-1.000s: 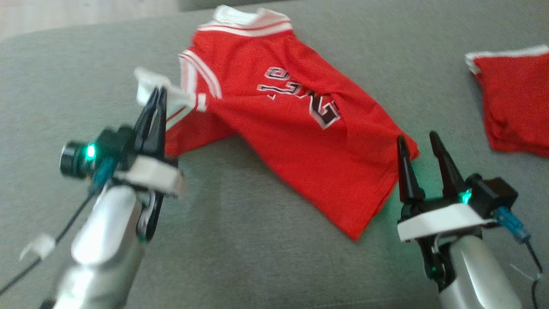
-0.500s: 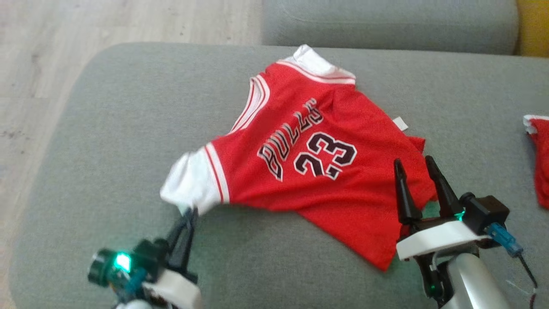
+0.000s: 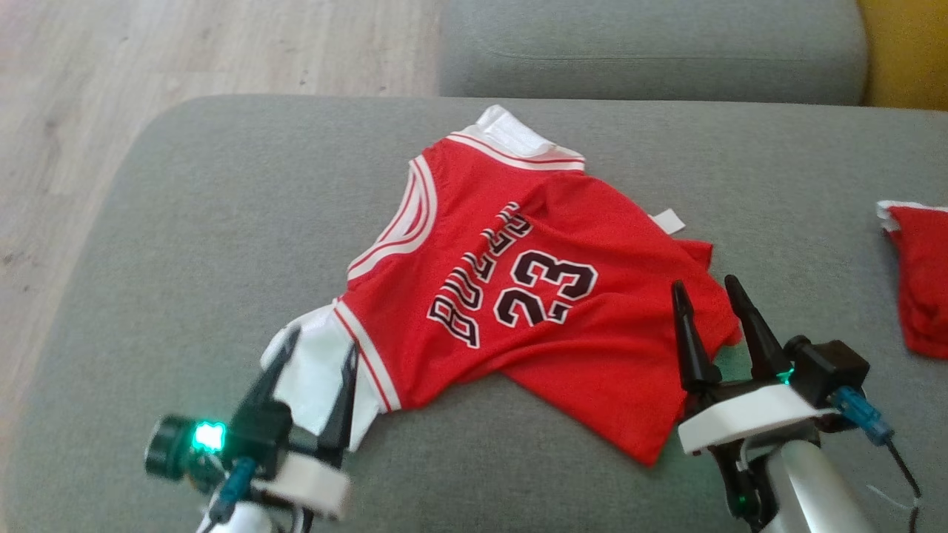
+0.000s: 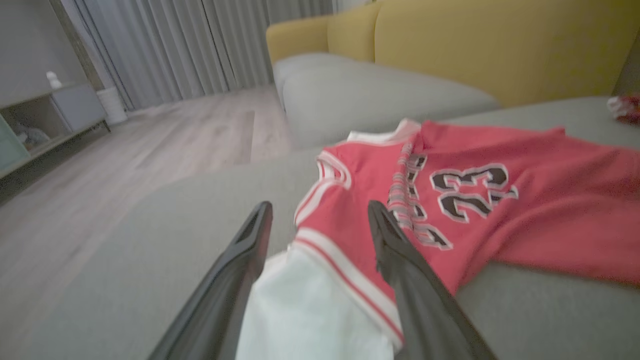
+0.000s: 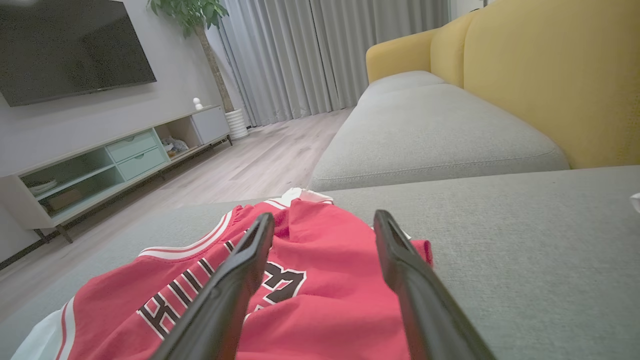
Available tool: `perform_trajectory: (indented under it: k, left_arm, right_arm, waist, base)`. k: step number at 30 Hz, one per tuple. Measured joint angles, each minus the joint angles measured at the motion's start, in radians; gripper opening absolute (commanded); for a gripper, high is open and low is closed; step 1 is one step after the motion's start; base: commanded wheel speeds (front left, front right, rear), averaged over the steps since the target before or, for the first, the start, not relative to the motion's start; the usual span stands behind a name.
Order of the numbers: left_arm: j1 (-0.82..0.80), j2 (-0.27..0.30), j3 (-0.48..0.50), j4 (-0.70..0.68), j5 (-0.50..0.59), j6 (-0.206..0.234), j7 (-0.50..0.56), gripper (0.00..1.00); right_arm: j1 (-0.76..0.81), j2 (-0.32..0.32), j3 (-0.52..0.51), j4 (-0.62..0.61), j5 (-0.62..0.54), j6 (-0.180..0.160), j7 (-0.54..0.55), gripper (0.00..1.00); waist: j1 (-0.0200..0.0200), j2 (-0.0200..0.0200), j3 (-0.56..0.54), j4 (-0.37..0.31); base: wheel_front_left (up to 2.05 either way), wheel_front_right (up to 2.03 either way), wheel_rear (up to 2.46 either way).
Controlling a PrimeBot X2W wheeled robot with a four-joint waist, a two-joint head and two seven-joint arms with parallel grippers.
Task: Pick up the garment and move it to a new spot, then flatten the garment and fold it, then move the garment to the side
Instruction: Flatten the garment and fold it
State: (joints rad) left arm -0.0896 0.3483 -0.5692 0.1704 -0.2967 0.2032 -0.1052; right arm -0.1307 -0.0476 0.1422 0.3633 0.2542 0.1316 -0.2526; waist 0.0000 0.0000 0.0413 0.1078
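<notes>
The garment (image 3: 518, 296) is a red jersey with white trim, black lettering and the number 23, lying number-up and somewhat rumpled on the grey sofa seat (image 3: 185, 222). My left gripper (image 3: 322, 352) stands open at the lower left, its fingers on either side of the jersey's white shoulder end (image 4: 310, 305), not closed on it. My right gripper (image 3: 703, 285) is open too, poised over the jersey's hem corner (image 5: 330, 280) at the right, nothing between its fingers.
A second red garment (image 3: 918, 281) lies at the seat's right edge. Another grey cushion (image 3: 652, 52) lies beyond, with a yellow sofa back (image 5: 550, 75) to the right. Wooden floor (image 3: 111, 96) borders the seat's rounded left edge. A TV cabinet (image 5: 100, 165) stands across the room.
My left gripper has opened and let go of the jersey's white shoulder end, which now rests on the seat. The head camera has shifted; the right gripper stays open.
</notes>
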Motion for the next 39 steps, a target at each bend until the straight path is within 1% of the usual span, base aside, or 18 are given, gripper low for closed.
perform_trajectory:
  k: [4, 8, 11, 14, 18, 19, 23, 26, 28, 33, 39]
  left_arm:
    - [-0.065, -0.03, 0.033, -0.016, 0.0, 0.024, -0.086, 1.0]
    - [-0.106, -0.056, 0.06, -0.026, 0.001, 0.027, -0.135, 1.0]
    - [-0.121, -0.058, 0.059, -0.023, 0.041, 0.027, -0.144, 1.0]
    - [-0.122, -0.074, 0.06, -0.013, 0.042, 0.024, -0.147, 1.0]
    - [-0.137, -0.082, 0.064, -0.013, 0.054, 0.007, -0.147, 1.0]
    - [-0.144, -0.092, 0.076, -0.013, 0.06, -0.002, -0.147, 1.0]
    - [-0.169, -0.113, 0.086, -0.012, 0.063, -0.02, -0.15, 1.0]
    - [-0.182, -0.126, 0.09, -0.01, 0.071, -0.03, -0.15, 1.0]
    - [-0.188, -0.136, 0.092, -0.005, 0.078, -0.042, -0.151, 1.0]
    - [-0.195, -0.149, 0.117, 0.007, 0.088, -0.057, -0.151, 1.0]
    - [-0.195, -0.165, 0.127, 0.011, 0.105, -0.073, -0.151, 1.0]
  right_arm:
    - [-0.001, 0.0, -0.001, -0.006, -0.001, 0.0, 0.0, 1.0]
    - [-0.002, 0.0, -0.009, -0.019, -0.011, 0.0, 0.0, 1.0]
    - [-0.002, 0.0, -0.017, -0.024, -0.024, 0.0, 0.0, 1.0]
    - [-0.012, 0.0, -0.03, -0.027, -0.04, 0.0, 0.0, 1.0]
    - [-0.085, 0.0, -0.074, -0.026, -0.051, 0.0, 0.009, 1.0]
    - [-0.136, 0.0, -0.097, -0.009, -0.052, 0.0, 0.036, 1.0]
    - [-0.225, -0.001, -0.147, 0.083, -0.052, 0.0, 0.128, 1.0]
    - [-0.28, -0.001, -0.157, 0.169, -0.057, 0.0, 0.19, 1.0]
    - [-0.316, -0.001, -0.159, 0.22, -0.082, 0.0, 0.217, 1.0]
    - [-0.379, -0.001, -0.159, 0.304, -0.133, 0.0, 0.234, 1.0]
    - [-0.41, -0.001, -0.147, 0.387, -0.177, 0.0, 0.235, 1.0]
  waist:
    - [0.0, 0.0, -0.001, -0.031]
    - [0.0, 0.0, 0.003, -0.067]
    - [0.0, 0.0, 0.015, -0.093]
    - [0.0, 0.0, 0.041, -0.112]
    - [0.0001, 0.0, 0.088, -0.125]
    - [0.0001, 0.0, 0.112, -0.126]
    - [0.0002, 0.0, 0.156, -0.118]
    - [0.0002, 0.0, 0.181, -0.106]
    - [0.0002, 0.0, 0.193, -0.095]
    - [0.0002, 0.0, 0.215, -0.072]
    - [0.0, 0.0, 0.229, -0.058]
  base:
    - [0.0, 0.0, 0.0]
    - [0.0, 0.0, 0.0]
    - [0.0, 0.0, 0.0]
    - [0.0, 0.0, 0.0]
    - [0.0, 0.0, 0.0]
    - [0.0, 0.0, 0.0]
    - [0.0, 0.0, 0.0]
    - [0.0, 0.0, 0.0]
    - [0.0, 0.0, 0.0]
    - [0.0, 0.0, 0.0]
    - [0.0, 0.0, 0.0]
